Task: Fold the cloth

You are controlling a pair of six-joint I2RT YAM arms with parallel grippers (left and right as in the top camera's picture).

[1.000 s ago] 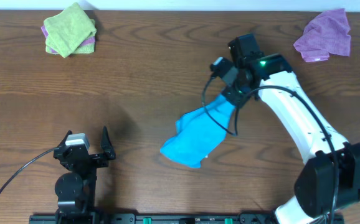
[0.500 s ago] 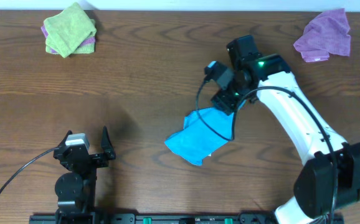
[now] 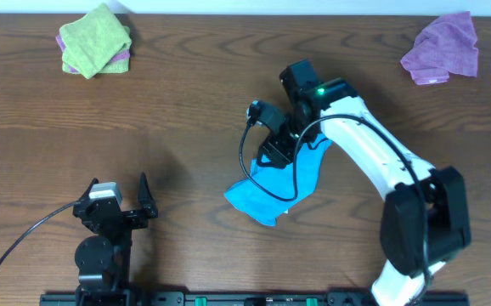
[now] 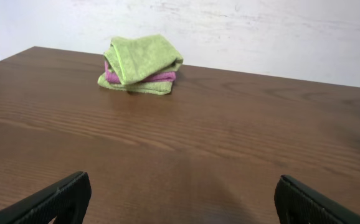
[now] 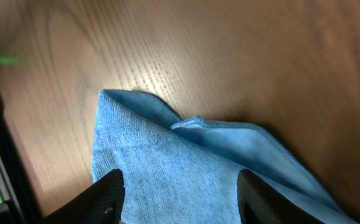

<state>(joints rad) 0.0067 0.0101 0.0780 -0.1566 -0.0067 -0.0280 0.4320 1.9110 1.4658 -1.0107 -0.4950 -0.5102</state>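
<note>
The sky-blue cloth [image 3: 267,194] lies crumpled on the wooden table, right of centre, one layer doubled over another. In the right wrist view the cloth [image 5: 186,162] fills the lower frame, with a fold ridge across it. My right gripper [image 3: 273,151] hovers over the cloth's far edge. Its jaws are open, and the right gripper [image 5: 180,190] has the fabric lying flat below the black fingers [image 5: 105,194], not pinched. My left gripper [image 3: 116,194] rests near the table's front left, open and empty. Bare wood shows under the left gripper [image 4: 181,194].
A folded lime-green cloth over a pink one [image 3: 95,40] sits at the far left corner, and the same stack [image 4: 141,61] shows in the left wrist view. A purple cloth [image 3: 443,49] lies at the far right. A black cable [image 3: 254,174] loops over the blue cloth.
My right gripper opened and let go of the cloth, which settled on the table. The right arm then swung left, over the cloth. The left arm stayed still.
</note>
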